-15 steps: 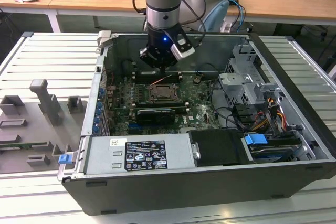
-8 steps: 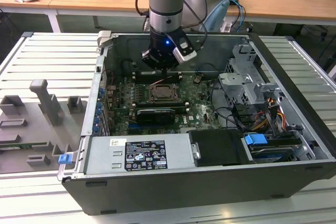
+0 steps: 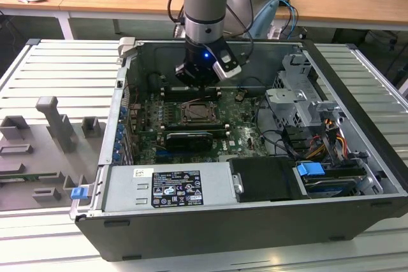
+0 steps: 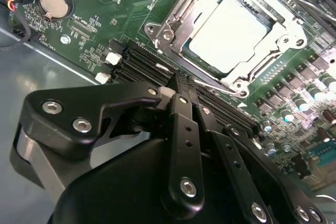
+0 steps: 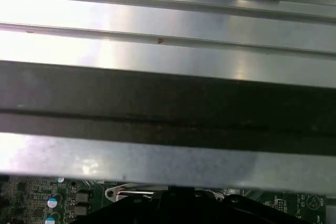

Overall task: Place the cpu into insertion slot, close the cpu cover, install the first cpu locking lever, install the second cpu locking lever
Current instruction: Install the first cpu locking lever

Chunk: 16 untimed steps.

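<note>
An open computer case [image 3: 357, 157] lies on its side on a ribbed metal table [image 3: 51, 68], its green motherboard [image 3: 239, 122] exposed. A single robot arm reaches down into the case, and its gripper [image 3: 199, 79] hangs just above the board.

In the second wrist view the gripper [image 4: 185, 95] has its black fingers [image 4: 181, 129] pressed together, side by side, with nothing visibly held between them.

Just ahead of the fingertips sits the insertion slot [image 4: 164, 27], a square socket with a metal rim. The cpu [image 4: 233, 35], a pale square chip, lies flat inside it, so the first step looks done. The cpu cover [image 4: 286, 39], a silver frame with a large cut-out, appears to lie down around the chip, so the cover looks closed, though whether it is fully seated cannot be told.

A thin wire locking lever [image 4: 210, 85] runs along the socket edge nearest the gripper, between the socket and the black memory slots [image 4: 144, 64]. The fingertips are just beside it, close to touching. Whether it is hooked down cannot be told. Judging from this, the work stands at the lever steps, with the levers probably left to secure.

In the exterior view the socket [image 3: 201, 114] lies directly beneath the gripper, slightly nearer the camera.
</note>
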Motion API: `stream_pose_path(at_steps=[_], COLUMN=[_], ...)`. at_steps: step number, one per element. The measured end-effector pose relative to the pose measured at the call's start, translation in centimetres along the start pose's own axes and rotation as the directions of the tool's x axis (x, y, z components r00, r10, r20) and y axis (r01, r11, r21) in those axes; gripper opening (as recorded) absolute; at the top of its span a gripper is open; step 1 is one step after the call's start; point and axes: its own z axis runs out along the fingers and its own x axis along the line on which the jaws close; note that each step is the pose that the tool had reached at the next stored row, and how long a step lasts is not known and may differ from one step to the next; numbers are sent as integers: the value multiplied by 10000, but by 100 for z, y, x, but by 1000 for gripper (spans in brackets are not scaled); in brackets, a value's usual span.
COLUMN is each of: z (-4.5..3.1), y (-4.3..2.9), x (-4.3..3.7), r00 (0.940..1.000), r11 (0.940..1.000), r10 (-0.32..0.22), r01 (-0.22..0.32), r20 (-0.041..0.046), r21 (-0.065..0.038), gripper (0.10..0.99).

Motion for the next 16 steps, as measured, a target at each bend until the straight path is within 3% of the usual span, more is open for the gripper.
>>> stream_pose_path(at_steps=[4,11,16], z=[45,118,134], y=[-7,-16,-17], x=[-35,-41,-46], r00=[10000,9999,9999], r11=[10000,10000,10000], r10=[-21,-33,-39], r01=[20,33,40], r20=[-87,-100,-103], r21=[-8,5,90], gripper=[106,106,106])
